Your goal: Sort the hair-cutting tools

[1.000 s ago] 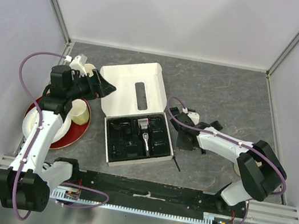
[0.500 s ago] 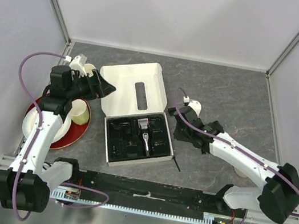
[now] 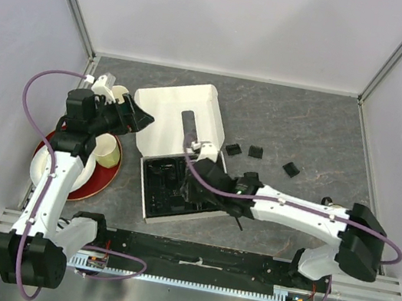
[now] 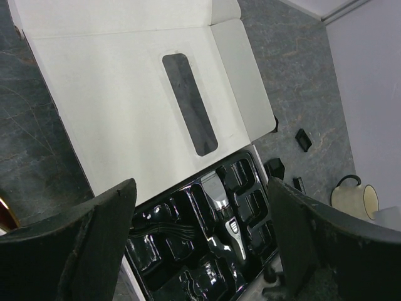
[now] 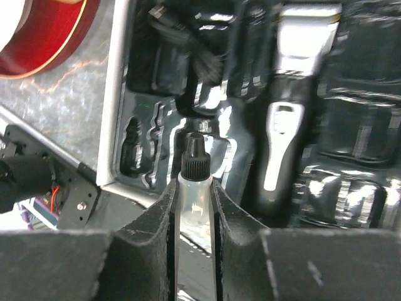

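The silver-and-black clipper [image 5: 285, 144] lies in the black tray [image 3: 153, 203] of the open white box [image 3: 171, 118]; the left wrist view also shows the clipper [image 4: 225, 213]. My right gripper [image 5: 194, 188] is shut on a small clear bottle [image 5: 195, 204] with a black cap and hovers over the tray's middle, where the top view shows that gripper [image 3: 188, 189]. Three black comb guards [image 3: 232, 149] [image 3: 256, 152] [image 3: 290, 168] lie on the table right of the box. A slim black stick [image 3: 237, 221] lies by the tray's near right corner. My left gripper [image 3: 141, 118] hangs open above the box lid's left edge, holding nothing.
A red plate [image 3: 102, 178] with a cream mug [image 3: 109, 152] sits left of the box, under the left arm. Another cream mug [image 4: 354, 198] stands on the right side of the table. A black cord [image 4: 156, 221] is coiled in the tray's left compartment.
My right arm has swung left from the table beside the box to above the tray, uncovering the three comb guards. The left arm has not moved.
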### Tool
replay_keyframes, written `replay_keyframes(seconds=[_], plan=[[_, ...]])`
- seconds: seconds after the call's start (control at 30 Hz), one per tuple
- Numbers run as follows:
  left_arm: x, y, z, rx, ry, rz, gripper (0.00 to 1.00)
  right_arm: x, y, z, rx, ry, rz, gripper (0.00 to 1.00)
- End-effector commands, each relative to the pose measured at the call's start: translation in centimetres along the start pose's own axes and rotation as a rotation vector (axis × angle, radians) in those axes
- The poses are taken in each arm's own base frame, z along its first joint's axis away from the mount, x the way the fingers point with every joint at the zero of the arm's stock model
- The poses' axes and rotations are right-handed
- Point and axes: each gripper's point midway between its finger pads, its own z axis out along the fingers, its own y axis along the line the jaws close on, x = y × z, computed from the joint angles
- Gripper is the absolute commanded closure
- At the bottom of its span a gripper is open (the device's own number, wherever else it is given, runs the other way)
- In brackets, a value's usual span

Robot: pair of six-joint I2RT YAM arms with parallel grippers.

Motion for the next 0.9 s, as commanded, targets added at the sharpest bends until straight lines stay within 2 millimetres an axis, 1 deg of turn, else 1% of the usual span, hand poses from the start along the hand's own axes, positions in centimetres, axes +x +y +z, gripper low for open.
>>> replay_keyframes(seconds=[0.0, 0.03, 0.13, 0.2, 0.37, 0.4, 0.43, 0.63, 0.7, 0.73, 0.87], plan=[[-0.5, 0.1, -0.3, -0.006, -0.019, 0.042, 0.09, 0.6, 6.3, 0.6, -0.154, 0.011, 0.027, 0.76], [-0.5, 0.1, -0.3, -0.007, -0.021, 0.043, 0.09, 1.5, 7.2, 1.1, -0.164, 0.027, 0.016, 0.76], [-0.4, 0.2, -0.2, -0.011, -0.019, 0.041, 0.09, 2.8, 8.4, 2.0, -0.180, 0.062, 0.002, 0.76], [-0.3, 0.2, -0.2, -0.012, -0.014, 0.038, 0.09, 3.2, 8.7, 2.3, -0.185, 0.076, 0.009, 0.76], [-0.3, 0.3, -0.2, -0.013, -0.015, 0.037, 0.09, 4.5, 10.5, 3.2, -0.244, 0.100, 0.016, 0.75], [-0.4, 0.2, -0.2, -0.011, -0.015, 0.040, 0.09, 4.7, 10.6, 3.3, -0.248, 0.102, 0.016, 0.75], [-0.4, 0.4, -0.2, -0.024, -0.017, 0.045, 0.09, 5.0, 10.8, 3.6, -0.251, 0.104, 0.014, 0.75], [-0.5, 1.7, -0.3, -0.100, -0.019, 0.039, 0.09, 5.5, 11.0, 4.8, -0.257, 0.099, 0.027, 0.74], [-0.5, 1.7, -0.2, -0.098, -0.017, 0.039, 0.09, 5.4, 11.2, 5.1, -0.255, 0.090, 0.028, 0.74], [-0.5, 1.7, -0.2, -0.097, -0.015, 0.037, 0.09, 5.7, 11.1, 5.5, -0.247, 0.095, 0.025, 0.74], [-0.5, 1.6, -0.3, -0.094, -0.017, 0.040, 0.09, 5.7, 10.6, 6.3, -0.208, 0.079, 0.016, 0.73]])
